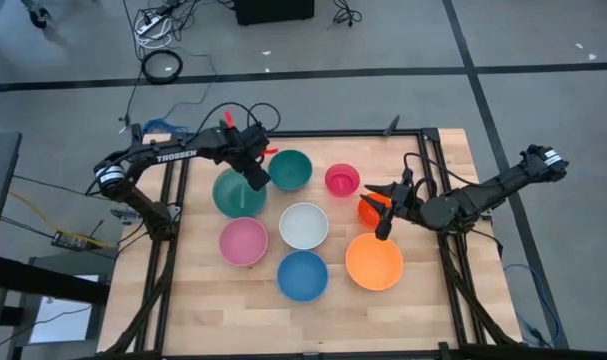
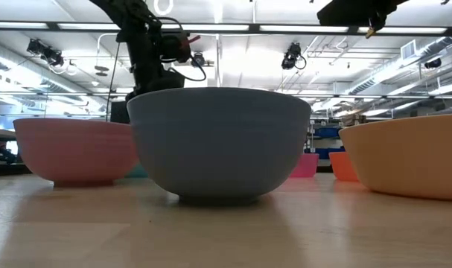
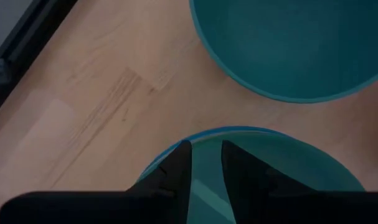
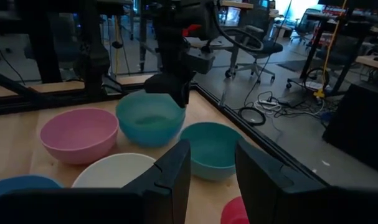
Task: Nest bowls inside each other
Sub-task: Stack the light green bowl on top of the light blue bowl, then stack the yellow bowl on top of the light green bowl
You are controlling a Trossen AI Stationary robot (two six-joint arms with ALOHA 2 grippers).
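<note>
Several bowls stand on their bases on the wooden table: light blue, teal, magenta, red-orange, white, pink, blue and orange. My left gripper points steeply down, open by a narrow gap, over the light blue bowl at the side facing the teal bowl. My right gripper hovers open and nearly level above the red-orange bowl's edge, with nothing between its fingers. My left gripper comes from above at the light blue bowl's rim, on the side nearest the teal bowl. Its fingertips show just inside that rim, one finger overlapping it. Whether they touch the bowl I cannot tell. The bowl stands on the table.
A black frame rail runs along the table's left and far edges, and another along the right. Bare wood lies along the near edge. In the low view the blue bowl fills the middle, pink and orange beside it.
</note>
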